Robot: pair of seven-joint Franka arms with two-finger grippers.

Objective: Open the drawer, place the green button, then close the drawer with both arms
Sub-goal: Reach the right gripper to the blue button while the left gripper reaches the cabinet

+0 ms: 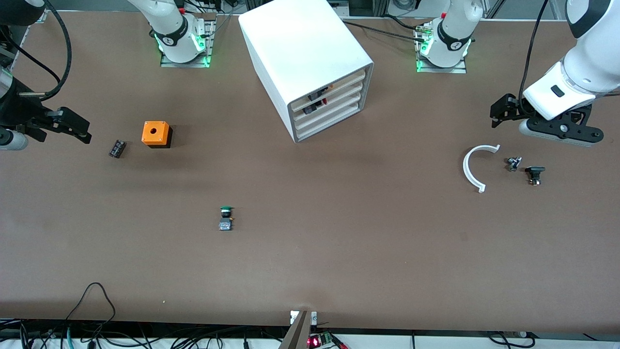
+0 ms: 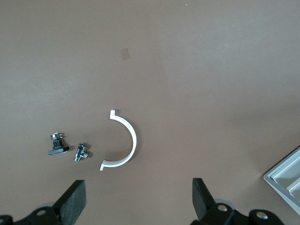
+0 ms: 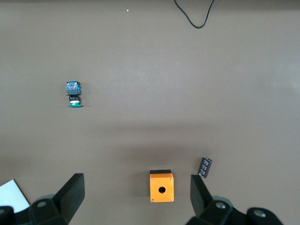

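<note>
The white cabinet (image 1: pixel 310 63) stands at the middle of the table's robot edge; its bottom drawer (image 1: pixel 329 125) is shut, like the three above it. The green-capped button (image 1: pixel 225 218) lies on the table, nearer the front camera than the cabinet; it also shows in the right wrist view (image 3: pixel 73 93). My left gripper (image 1: pixel 503 111) hangs open and empty over the left arm's end of the table (image 2: pixel 139 201). My right gripper (image 1: pixel 72 127) hangs open and empty over the right arm's end, above the orange box (image 3: pixel 136 197).
The orange box with a hole (image 1: pixel 156 134) (image 3: pixel 161 186) and a small black part (image 1: pixel 117 148) (image 3: pixel 205 167) lie toward the right arm's end. A white arc (image 1: pixel 473 167) (image 2: pixel 124 140) and two small parts (image 1: pixel 514 163) (image 1: pixel 534 174) lie under the left gripper. A cabinet corner (image 2: pixel 286 180) shows.
</note>
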